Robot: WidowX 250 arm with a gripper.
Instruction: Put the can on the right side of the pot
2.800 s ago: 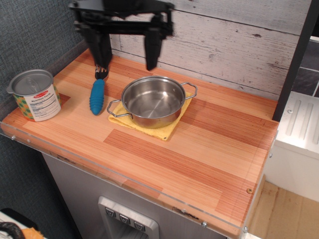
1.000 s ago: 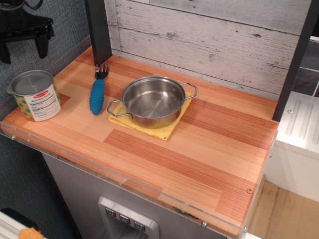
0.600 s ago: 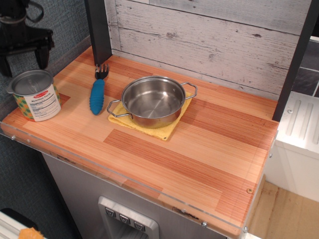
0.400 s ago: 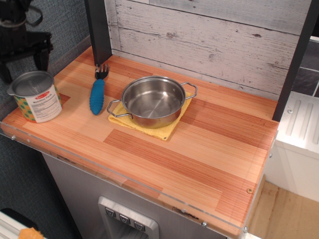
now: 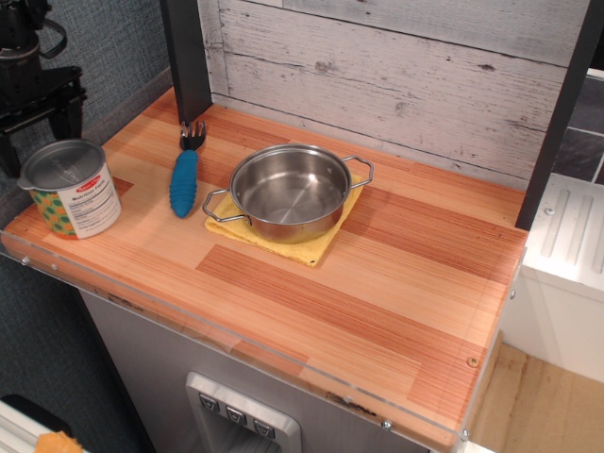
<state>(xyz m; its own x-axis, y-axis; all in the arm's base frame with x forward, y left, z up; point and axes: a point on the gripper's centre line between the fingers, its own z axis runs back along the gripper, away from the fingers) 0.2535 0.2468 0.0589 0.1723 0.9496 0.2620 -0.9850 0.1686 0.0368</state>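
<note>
Observation.image is showing spread fingers (image 5: 11, 142) behind the tilting can (image 5: 72, 189), the pot (image 5: 288, 192) sitting well apart on the desk (image 5: 377, 274).

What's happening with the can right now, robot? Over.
Gripper open, above and behind the can. Can tilted at the counter's left end, not gripped. Pot and blue fork sit between it and the goal.

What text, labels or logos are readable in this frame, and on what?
Can, red logo: white lettering, too small to read.
Can, white panel: looks like a nutrition panel with a bold heading and fine print, too blurred to quote.
Pot, fork, yellow cloth, counter: no text visible.
Panel under the counter: buttons, no markings legible.
</note>
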